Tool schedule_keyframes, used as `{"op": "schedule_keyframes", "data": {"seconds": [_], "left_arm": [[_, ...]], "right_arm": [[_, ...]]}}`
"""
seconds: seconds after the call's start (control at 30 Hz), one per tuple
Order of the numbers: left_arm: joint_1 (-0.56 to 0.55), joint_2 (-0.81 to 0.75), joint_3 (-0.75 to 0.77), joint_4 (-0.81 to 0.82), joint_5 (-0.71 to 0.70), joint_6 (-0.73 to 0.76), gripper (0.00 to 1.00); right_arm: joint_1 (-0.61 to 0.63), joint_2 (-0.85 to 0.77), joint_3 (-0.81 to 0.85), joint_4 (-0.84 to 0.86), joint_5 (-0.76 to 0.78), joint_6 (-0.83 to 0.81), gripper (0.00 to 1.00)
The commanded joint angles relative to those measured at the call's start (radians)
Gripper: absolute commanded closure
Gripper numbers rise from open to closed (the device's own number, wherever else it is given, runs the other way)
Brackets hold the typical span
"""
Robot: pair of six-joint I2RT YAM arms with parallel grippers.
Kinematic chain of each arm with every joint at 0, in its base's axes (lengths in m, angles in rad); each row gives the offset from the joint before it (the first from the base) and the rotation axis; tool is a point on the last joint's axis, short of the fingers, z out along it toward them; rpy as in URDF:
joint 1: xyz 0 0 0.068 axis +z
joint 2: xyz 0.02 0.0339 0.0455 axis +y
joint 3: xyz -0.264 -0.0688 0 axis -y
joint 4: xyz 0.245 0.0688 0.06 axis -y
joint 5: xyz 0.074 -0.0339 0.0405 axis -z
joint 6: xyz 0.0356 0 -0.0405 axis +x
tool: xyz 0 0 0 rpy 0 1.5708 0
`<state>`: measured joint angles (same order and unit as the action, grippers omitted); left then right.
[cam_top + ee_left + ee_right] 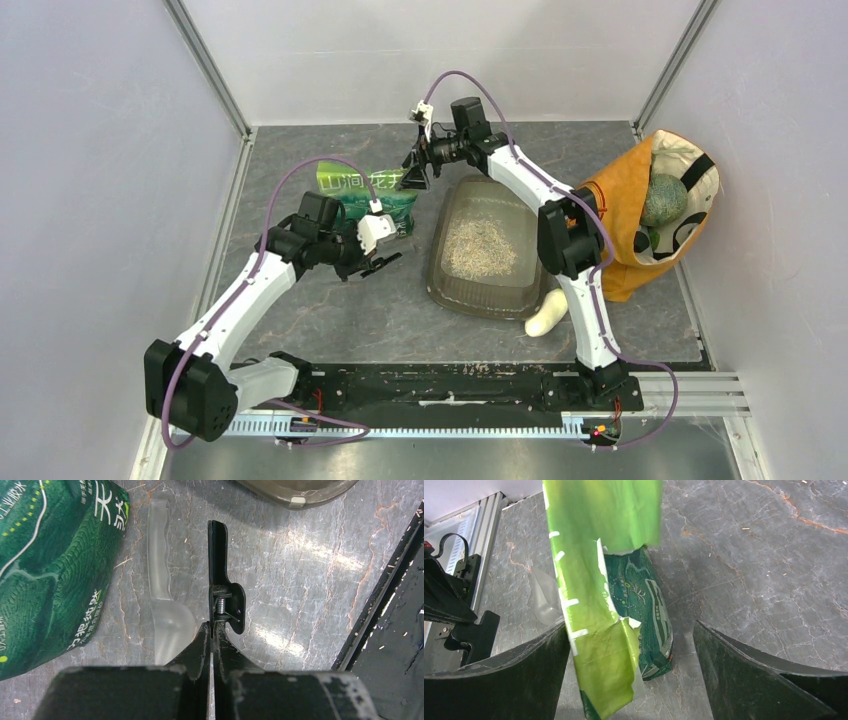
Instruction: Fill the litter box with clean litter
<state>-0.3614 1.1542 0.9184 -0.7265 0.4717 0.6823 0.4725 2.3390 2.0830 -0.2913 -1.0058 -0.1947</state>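
- Looking down from the top camera, you have the litter box (433, 262) at centre frame on the table (400, 320).
- The clean litter (478, 246) lies as a loose pale patch across the box floor.
- Your right arm (520, 175) reaches to upper centre. Its jaws stand wide, straddling the torn top of the green bag (594, 580). Whether either one touches the bag, you cannot tell.
- The bag sits left of the box, near but apart.
- Your left arm (240, 295) has its jaws pressed together, well above the table just below the bag.
- A clear plastic scoop (165, 605) lies flat between those jaws and the bag.
- A white oval vegetable (547, 315) sits at the box's lower-right corner.
- An orange bag (625, 200) sits at the right edge.
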Motion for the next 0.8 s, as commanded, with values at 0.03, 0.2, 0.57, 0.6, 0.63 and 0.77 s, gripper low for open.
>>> {"op": "schedule_keyframes", "data": {"seconds": [0.03,0.2,0.57,0.6,0.63,0.77], "left_arm": [[-0.001,0.009,0.044,0.018,0.002,0.003,0.98],[-0.002,0.014,0.069,0.019,0.013,-0.019,0.98],[0.014,0.048,0.236,0.062,0.132,-0.239,0.98],[0.017,0.054,0.252,0.068,0.144,-0.264,0.98],[0.021,0.057,0.261,0.097,0.149,-0.303,0.98],[0.041,0.069,0.278,0.303,0.144,-0.582,0.98]], "right_arm": [[-0.011,0.000,0.035,0.086,-0.003,0.061,0.03],[-0.027,-0.035,0.007,0.160,-0.051,0.136,0.03],[-0.161,-0.378,-0.225,0.349,-0.155,0.400,0.14],[-0.173,-0.412,-0.249,0.300,-0.174,0.365,0.18],[-0.183,-0.451,-0.273,0.210,-0.189,0.336,0.21],[-0.177,-0.592,-0.411,0.098,-0.155,0.381,0.24]]}}
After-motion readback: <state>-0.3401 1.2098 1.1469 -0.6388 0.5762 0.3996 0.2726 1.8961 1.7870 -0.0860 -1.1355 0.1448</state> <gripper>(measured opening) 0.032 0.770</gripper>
